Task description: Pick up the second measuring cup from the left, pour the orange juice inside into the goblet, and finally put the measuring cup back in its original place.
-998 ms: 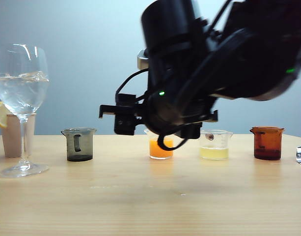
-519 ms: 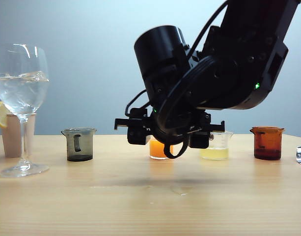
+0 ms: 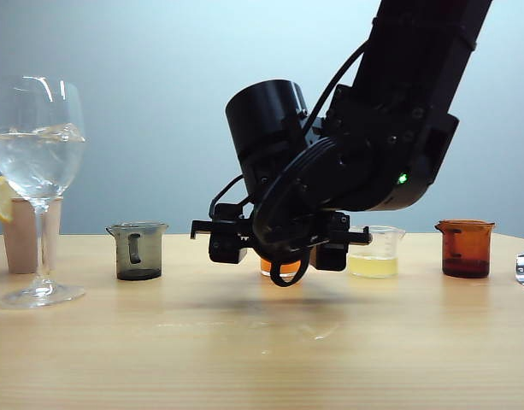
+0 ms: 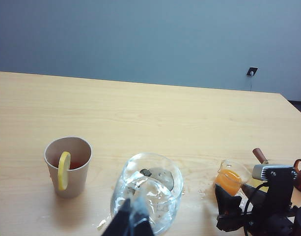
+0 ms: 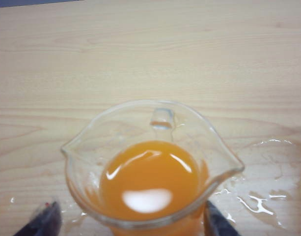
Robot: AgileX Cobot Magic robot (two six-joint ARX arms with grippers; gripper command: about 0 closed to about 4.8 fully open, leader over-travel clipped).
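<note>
Right claw [image 5: 128,221] spread, straddling small clear measuring cup [image 5: 152,167] of orange juice [image 5: 149,184], ungripped. Lift, pour into tall goblet [image 3: 38,171] at 9 o'clock, return pending. Left claw [image 4: 130,221] closed, empty.

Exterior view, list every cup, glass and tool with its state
Goblet: upright, bowl holds clear liquid.
Grey cup: upright, dark film at bottom.
Second cup: upright on table, holds orange juice.
Pale yellow cup: upright, part full.
Amber cup: upright.
Paper cup: upright, lemon slice on rim.
Right tool: open, fingers either side of second cup.
Left tool: near goblet, closed, empty.
</note>
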